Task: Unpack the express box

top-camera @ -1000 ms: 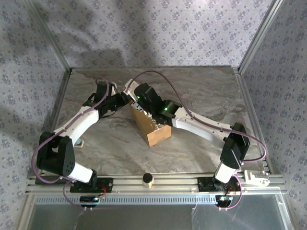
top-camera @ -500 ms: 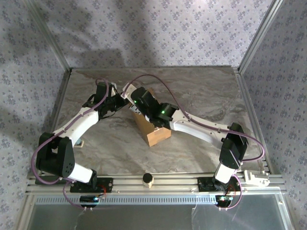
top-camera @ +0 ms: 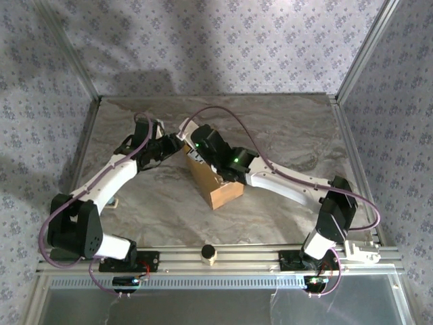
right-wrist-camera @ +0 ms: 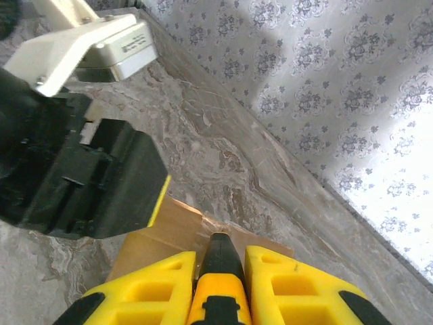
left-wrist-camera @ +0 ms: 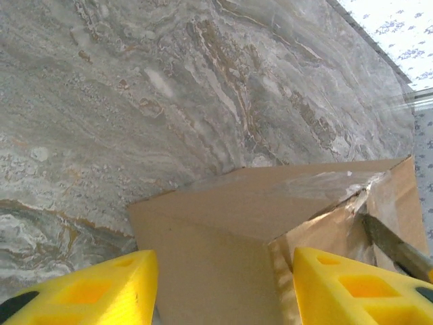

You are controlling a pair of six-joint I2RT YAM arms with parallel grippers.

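The express box (top-camera: 220, 193), a tan carton with glossy tape, lies slanted mid-table. My left gripper (top-camera: 177, 143) is at its far end. In the left wrist view the yellow fingers (left-wrist-camera: 101, 288) stand either side of the carton's end (left-wrist-camera: 223, 230), which spans the gap between them, but the left gripper (left-wrist-camera: 226, 291) is part open and not holding the box. My right gripper (top-camera: 198, 150) reaches over the box top. It (right-wrist-camera: 220, 256) is shut on a yellow-and-black utility knife (right-wrist-camera: 218, 298). The knife's dark tip rests at the taped seam of the box (right-wrist-camera: 162, 230). Its blade (left-wrist-camera: 396, 247) shows beside the tape.
A small black-topped cylinder (top-camera: 209, 252) sits on the front rail. A white part (top-camera: 360, 250) lies at the near right and a small pale piece (top-camera: 114, 202) at the near left. Patterned walls and metal posts close in the table on three sides.
The right arm has shifted a little, its elbow swinging outward to the right, while the knife stays over the box's far end. The left gripper's opening and the box look unchanged.
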